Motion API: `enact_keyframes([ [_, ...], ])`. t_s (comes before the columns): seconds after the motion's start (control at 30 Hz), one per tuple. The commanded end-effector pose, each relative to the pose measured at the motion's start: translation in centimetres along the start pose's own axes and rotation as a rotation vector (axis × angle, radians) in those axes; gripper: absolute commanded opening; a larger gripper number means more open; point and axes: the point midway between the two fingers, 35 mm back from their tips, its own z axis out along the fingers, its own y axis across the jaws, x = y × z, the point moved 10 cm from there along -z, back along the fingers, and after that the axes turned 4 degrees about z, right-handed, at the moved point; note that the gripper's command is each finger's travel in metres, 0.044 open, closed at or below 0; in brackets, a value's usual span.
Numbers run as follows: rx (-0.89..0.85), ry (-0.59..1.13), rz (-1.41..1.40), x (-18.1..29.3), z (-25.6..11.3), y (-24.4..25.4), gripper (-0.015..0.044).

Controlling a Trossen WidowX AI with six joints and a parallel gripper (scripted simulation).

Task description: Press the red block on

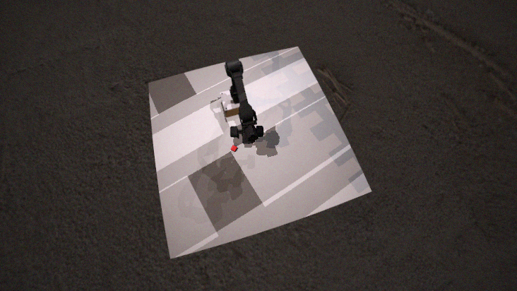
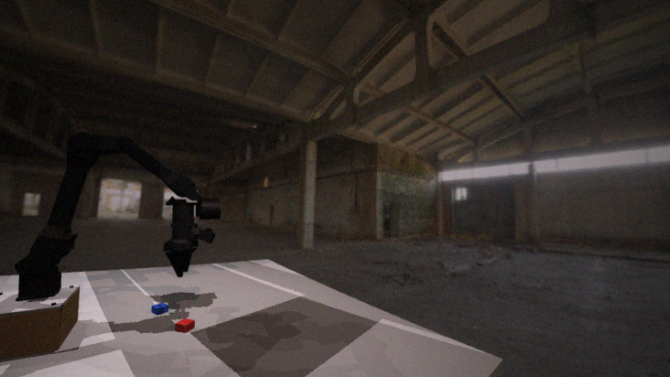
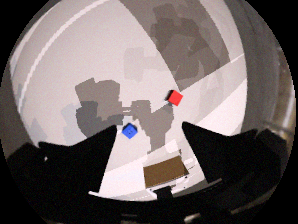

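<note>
The red block (image 1: 234,147) (image 2: 184,325) (image 3: 175,97) lies flat on the light mat (image 1: 296,173) (image 2: 122,360) (image 3: 55,60), near the corner of a dark patch. The blue block (image 2: 159,308) (image 3: 129,131) lies on the mat a short way from it, apart from it; the arm hides it in the top view. My gripper (image 1: 248,133) (image 2: 179,274) (image 3: 149,127) is open and empty. It points down and hangs well above both blocks. In the wrist view the blue block shows near the left fingertip and the red block beyond the right fingertip.
The arm's base box (image 1: 232,112) (image 2: 69,320) (image 3: 165,172), brown at the side, stands on the mat behind the blocks. Shadows of the arm fall on the mat around the blocks. The mat's edges show in the top view.
</note>
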Motion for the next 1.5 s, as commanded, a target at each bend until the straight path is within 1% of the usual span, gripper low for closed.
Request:
enact_keyframes([
  [0.0,-0.035,0.066,0.337,-2.6,2.7,-5.4,0.044],
  [0.07,-0.05,0.089,0.48,-3.3,3.9,-8.0,0.044],
  [0.13,-0.055,0.097,0.531,-3.5,4.3,-9.0,0.044],
  [0.4,-0.055,0.097,0.531,-3.7,4.6,-9.4,0.044],
  [0.5,-0.055,0.097,0.531,-3.5,7.6,-9.2,0.044],
  [0.53,-0.055,0.097,0.531,-3.4,7.9,-9.1,0.044],
  [0.7,-0.055,0.097,0.531,-3.4,8.0,-9.1,0.044],
  [0.8,-0.055,0.097,0.531,-3.4,9.2,-9.1,0.044],
  [1.03,-0.055,0.097,0.531,-3.4,9.5,-9.1,0.044],
  [1.47,-0.055,0.097,0.531,-3.2,11.5,-8.9,0.044],
])
